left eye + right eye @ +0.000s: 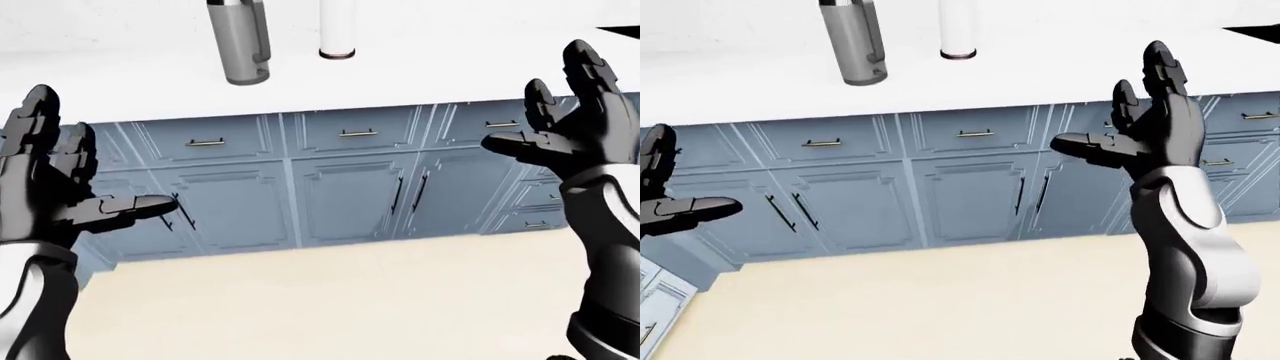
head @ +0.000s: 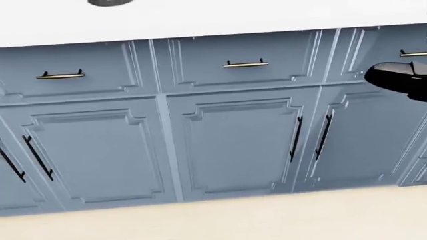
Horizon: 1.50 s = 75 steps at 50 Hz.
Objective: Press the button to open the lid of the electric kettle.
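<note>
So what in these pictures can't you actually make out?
- Grey cylinder and white cylinder on the counter: tops cut off by the left-eye view's top edge, so any kettle lid or button is unseen.
- Right robot hand: mostly beyond the head view's right edge.
- Left robot hand: partly cut off at the right-eye view's left edge.

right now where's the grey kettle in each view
Left-eye view: grey kettle at the top, left of centre, on the white counter.
Right-eye view: top left, left of the white cylinder.
Head view: only a grey sliver at the top edge, probably its base.
Shared landmark: the brass drawer handle below the counter.
</note>
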### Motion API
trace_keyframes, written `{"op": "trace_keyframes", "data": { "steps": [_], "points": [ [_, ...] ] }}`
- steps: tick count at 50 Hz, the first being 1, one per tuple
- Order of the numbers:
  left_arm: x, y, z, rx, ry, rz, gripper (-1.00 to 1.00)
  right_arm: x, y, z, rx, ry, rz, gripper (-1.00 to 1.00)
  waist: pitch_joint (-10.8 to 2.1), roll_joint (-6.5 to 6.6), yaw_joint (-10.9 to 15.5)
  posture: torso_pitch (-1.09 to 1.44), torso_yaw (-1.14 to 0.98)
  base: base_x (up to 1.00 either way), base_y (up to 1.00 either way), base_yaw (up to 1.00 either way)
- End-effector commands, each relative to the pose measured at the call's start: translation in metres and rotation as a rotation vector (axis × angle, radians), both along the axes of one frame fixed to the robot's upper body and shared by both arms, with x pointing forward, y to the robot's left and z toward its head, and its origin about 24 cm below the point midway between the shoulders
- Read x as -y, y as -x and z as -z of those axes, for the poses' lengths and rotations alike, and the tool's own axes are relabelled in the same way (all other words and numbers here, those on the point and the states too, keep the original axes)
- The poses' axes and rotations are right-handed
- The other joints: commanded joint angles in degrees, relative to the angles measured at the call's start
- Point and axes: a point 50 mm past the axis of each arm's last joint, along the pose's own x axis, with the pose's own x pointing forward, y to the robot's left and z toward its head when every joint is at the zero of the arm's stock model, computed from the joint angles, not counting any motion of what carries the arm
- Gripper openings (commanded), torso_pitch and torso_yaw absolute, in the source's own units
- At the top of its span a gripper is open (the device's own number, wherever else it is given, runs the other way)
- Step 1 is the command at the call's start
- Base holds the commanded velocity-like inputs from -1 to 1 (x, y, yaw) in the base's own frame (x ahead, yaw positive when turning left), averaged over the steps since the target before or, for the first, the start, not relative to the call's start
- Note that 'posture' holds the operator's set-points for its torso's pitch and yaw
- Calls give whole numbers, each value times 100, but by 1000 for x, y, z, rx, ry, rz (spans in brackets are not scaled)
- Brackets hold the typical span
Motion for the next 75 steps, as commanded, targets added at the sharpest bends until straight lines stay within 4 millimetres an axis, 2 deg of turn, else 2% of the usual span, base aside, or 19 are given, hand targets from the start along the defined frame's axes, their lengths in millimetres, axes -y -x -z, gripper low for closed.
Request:
{"op": "trace_keyframes", "data": {
  "steps": [1, 6, 7, 11, 16, 19, 29, 32, 33, 35, 40, 43, 45, 47, 58, 67, 71, 72, 75],
  "points": [
    [5, 3, -14, 77, -37, 21, 100, 2, 6, -17, 88, 18, 18, 100, -79, -28, -17, 0, 0, 18, 23, 0],
    [5, 3, -13, 76, -39, 23, 100, 2, 7, -19, 90, 20, 18, 100, -51, -473, 43, 0, 0, 17, 23, 0],
    [6, 3, -13, 75, -38, 23, 100, 2, 7, -19, 90, 21, 17, 100, -77, -266, -17, 0, 0, 18, 23, 0],
    [6, 4, -13, 77, -39, 24, 100, 2, 7, -18, 89, 21, 16, 100, -127, -408, -15, 0, 0, 17, 23, 0],
    [6, 4, -14, 77, -41, 25, 100, 0, 7, -17, 87, 22, 12, 100, -21, -58, -71, 0, 0, 17, 23, 0],
    [6, 4, -14, 78, -42, 27, 100, 0, 7, -17, 87, 22, 10, 100, -230, 383, -115, 0, 0, 17, 23, 0],
    [6, 4, -15, 79, -43, 27, 100, -1, 8, -17, 86, 19, 6, 100, -50, -185, 41, 0, 0, 17, 23, 0],
    [6, 4, -15, 80, -42, 27, 100, -1, 8, -17, 87, 19, 6, 100, -135, -585, 61, 0, 0, 18, 23, 0],
    [7, 4, -15, 80, -42, 28, 100, -1, 8, -17, 87, 19, 5, 100, -80, -338, -16, 0, 0, 18, 24, 0],
    [6, 5, -15, 80, -41, 26, 100, -1, 8, -17, 86, 20, 5, 100, -111, -471, -2, 0, 0, 18, 23, 0],
    [6, 5, -14, 79, -41, 25, 100, -1, 8, -17, 86, 21, 3, 100, -66, -254, -40, 0, 0, 17, 23, 0],
    [6, 5, -14, 80, -40, 25, 100, -2, 8, -17, 86, 20, 3, 100, -78, 64, -80, 0, 0, 16, 23, 0],
    [7, 5, -14, 80, -42, 26, 100, -1, 8, -18, 87, 20, 4, 100, -331, 486, -101, 0, 0, 16, 23, 0],
    [6, 5, -14, 80, -41, 25, 100, -2, 8, -18, 87, 20, 2, 100, -63, 312, -12, 0, 0, 17, 23, 0],
    [6, 6, -15, 82, -44, 25, 100, -3, 9, -18, 87, 22, 0, 100, -102, -516, 73, 0, 0, 17, 23, 0],
    [6, 6, -16, 83, -43, 26, 100, -2, 10, -21, 91, 21, 0, 100, -49, -193, -45, 0, 0, 17, 23, 0],
    [6, 5, -16, 82, -42, 26, 100, -2, 9, -21, 90, 21, 1, 100, -199, 454, -76, 0, 0, 17, 23, 0],
    [6, 5, -15, 81, -42, 26, 100, -2, 9, -21, 91, 21, 1, 100, -155, 233, -19, 0, 0, 17, 23, 0],
    [6, 5, -16, 82, -42, 26, 100, -2, 9, -21, 92, 21, 1, 100, -118, 198, 22, 0, 0, 17, 23, 0]
  ]
}}
